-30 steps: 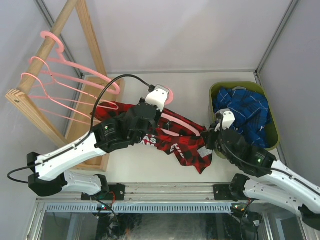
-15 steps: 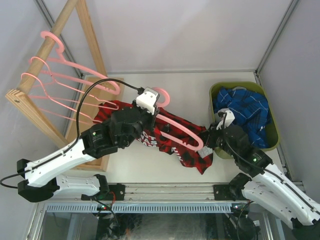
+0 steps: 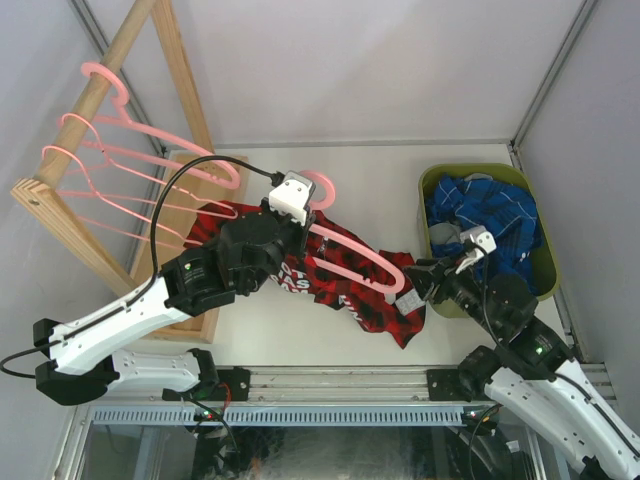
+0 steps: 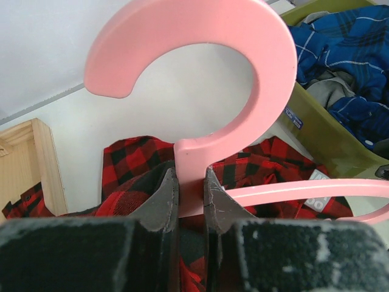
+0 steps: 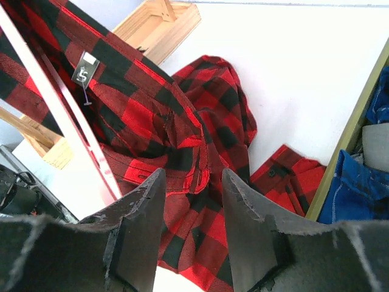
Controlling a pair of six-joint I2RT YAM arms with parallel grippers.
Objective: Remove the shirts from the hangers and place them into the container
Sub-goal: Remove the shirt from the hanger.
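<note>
Left gripper: my left gripper [image 4: 190,182] is clamped on the neck of the pink hanger [image 4: 267,79], just under the curved hook, and the hook stands up above the fingers
Right gripper: my right gripper [image 5: 193,176] has its jaws apart and I see nothing between them (the red cloth lies beyond them, not in the grip); in the top view it hangs just beside the left wall of the container
Red-black plaid shirt: the red-black plaid shirt [image 3: 372,312] hangs crumpled from the held hanger, stretched from the wooden base [image 3: 160,262] at the left up to the container at the right
Hanger and shirt: one pink bar of the held hanger is bare above the cloth; at the neck the collar is gathered around it, and I cannot tell if the other shoulder is inside the shirt
Container: the olive-green container [image 3: 546,268] stands at the right side of the table, and in it are the blue plaid shirt [image 3: 500,225] and a bit of grey cloth [image 5: 377,146]
Rack: several bare hangers [image 3: 150,140] hang on the wooden rail [image 3: 100,90] at the far left, well apart from both grippers
</note>
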